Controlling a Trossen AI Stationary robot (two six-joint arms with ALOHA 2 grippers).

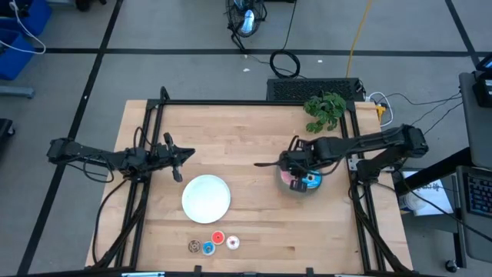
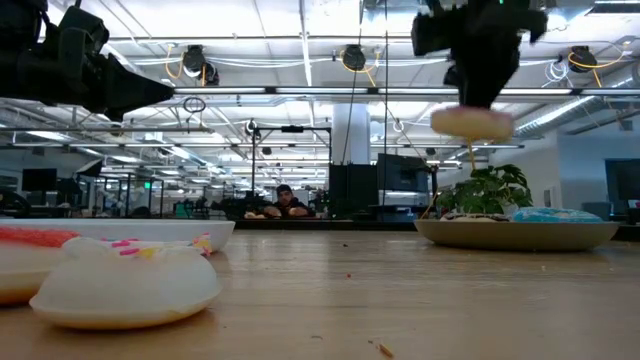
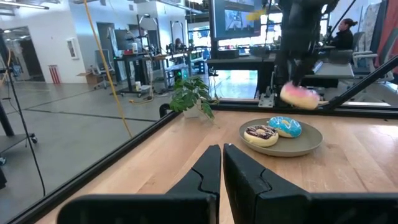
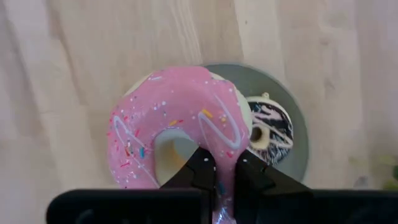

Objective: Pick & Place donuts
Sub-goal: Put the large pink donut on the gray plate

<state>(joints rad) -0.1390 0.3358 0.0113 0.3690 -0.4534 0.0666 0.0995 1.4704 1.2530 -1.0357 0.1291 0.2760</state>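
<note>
Risk: right gripper (image 4: 219,167) only pinches the pink frosted donut (image 4: 177,127) by one side of the ring, so it hangs off-centre in the air above the grey plate (image 3: 309,144) at right of centre in the high view; a fast swing toward the white plate (image 1: 206,198) could let it twist or slip out, I'd guess. Right jaws are clamped on that rim, nearly together; left gripper (image 3: 221,163) is idle at centre-left with jaws together on nothing. Chocolate-sprinkled donut (image 3: 261,133) and blue donut (image 3: 285,126) sit on the grey plate, four mini donuts (image 1: 214,242) lie just below the white plate at bottom centre
</note>
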